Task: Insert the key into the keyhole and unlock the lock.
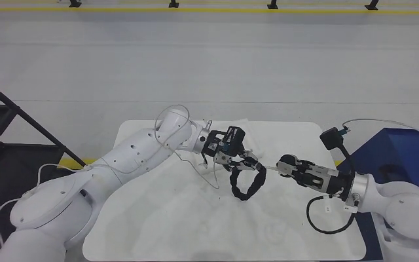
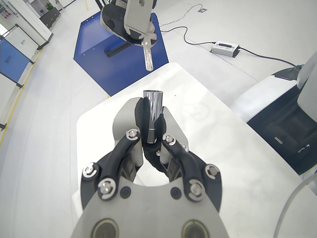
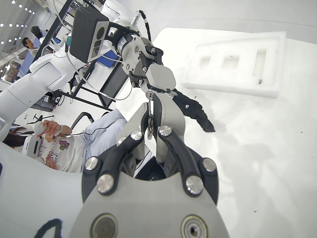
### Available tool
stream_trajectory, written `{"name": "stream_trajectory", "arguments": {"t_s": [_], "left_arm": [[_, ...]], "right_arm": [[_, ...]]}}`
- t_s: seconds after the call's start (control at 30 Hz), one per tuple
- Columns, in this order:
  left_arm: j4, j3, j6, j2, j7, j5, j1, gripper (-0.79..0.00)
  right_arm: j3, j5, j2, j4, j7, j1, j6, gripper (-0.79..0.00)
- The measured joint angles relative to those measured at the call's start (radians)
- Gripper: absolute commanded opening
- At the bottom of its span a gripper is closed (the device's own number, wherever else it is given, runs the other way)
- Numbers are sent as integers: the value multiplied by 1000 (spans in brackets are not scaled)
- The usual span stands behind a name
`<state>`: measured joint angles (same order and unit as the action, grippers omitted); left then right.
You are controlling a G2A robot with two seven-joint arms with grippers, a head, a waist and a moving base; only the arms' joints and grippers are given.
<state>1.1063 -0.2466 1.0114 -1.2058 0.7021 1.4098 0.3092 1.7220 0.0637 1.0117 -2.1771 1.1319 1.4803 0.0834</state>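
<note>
left hand [image 2: 149,111] tight on lock [image 2: 153,100], right hand [image 3: 153,106] tight on key [image 2: 147,55], tip near keyhole [image 3: 149,94]

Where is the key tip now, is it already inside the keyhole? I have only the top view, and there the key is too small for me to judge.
Observer: Not inside. In the left wrist view the tip of the key stands apart from the end of the lock cylinder, with a clear gap between them.
Operator: Is it aimed at the hole?
Observer: In the right wrist view the blade points toward the keyhole, whose face is uncovered.
Operator: How is the lock held?
Observer: The left gripper is shut on the cylinder, and the cylinder's end sticks out past the fingers.
</note>
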Motion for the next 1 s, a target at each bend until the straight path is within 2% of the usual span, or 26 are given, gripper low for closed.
{"name": "stream_trajectory", "arguments": {"t_s": [0.2,0.33,0.5,0.73,1.0], "left_arm": [[-1,0,-1,0,-1,-1,1,-785],[1,-25,-25,3,-51,-41,40,-785],[31,-57,-44,1,-132,-50,48,-785],[68,-85,-29,-16,-249,-73,50,-785],[66,-103,1,-38,-325,-113,54,-785]], "right_arm": [[0,5,0,0,-8,4,-3,-785],[7,37,-5,-36,-13,22,-61,-785],[26,61,-12,-86,23,28,-147,-785],[11,40,-18,-125,31,33,-265,-785],[-16,106,-28,-152,36,23,-267,-785]]}}
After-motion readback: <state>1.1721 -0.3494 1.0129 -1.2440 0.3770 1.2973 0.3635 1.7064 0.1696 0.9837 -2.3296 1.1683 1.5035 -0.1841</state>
